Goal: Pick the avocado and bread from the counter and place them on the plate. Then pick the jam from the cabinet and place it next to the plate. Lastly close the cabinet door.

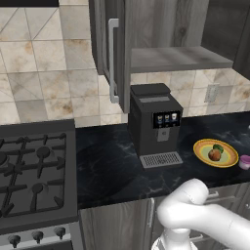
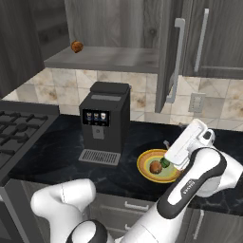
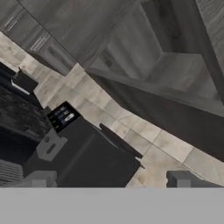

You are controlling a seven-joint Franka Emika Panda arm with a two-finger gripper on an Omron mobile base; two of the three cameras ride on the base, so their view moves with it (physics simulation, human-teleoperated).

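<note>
The yellow plate (image 1: 202, 149) (image 2: 144, 172) lies on the black counter (image 1: 107, 166) right of the coffee machine. On it sit the orange-brown bread (image 1: 214, 155) (image 2: 155, 167) and the green avocado (image 1: 218, 148) (image 2: 164, 162). The pink-purple jam (image 1: 245, 161) stands on the counter just right of the plate. The cabinet door (image 1: 103, 44) (image 2: 167, 52) stands open, showing the grey shelf (image 1: 176, 58). My white hand (image 2: 187, 142) hovers to the right of the plate. My gripper (image 3: 111, 180) is open, fingertips (image 3: 39, 179) wide apart with nothing between them, facing the wall and the cabinet.
A dark coffee machine (image 1: 154, 124) (image 2: 102, 121) (image 3: 83, 153) stands under the cabinet. A gas stove (image 1: 34, 171) fills the left. A small orange-brown ball (image 2: 77, 46) rests on the shelf's left end. Another closed cabinet door (image 2: 213, 38) is to the right.
</note>
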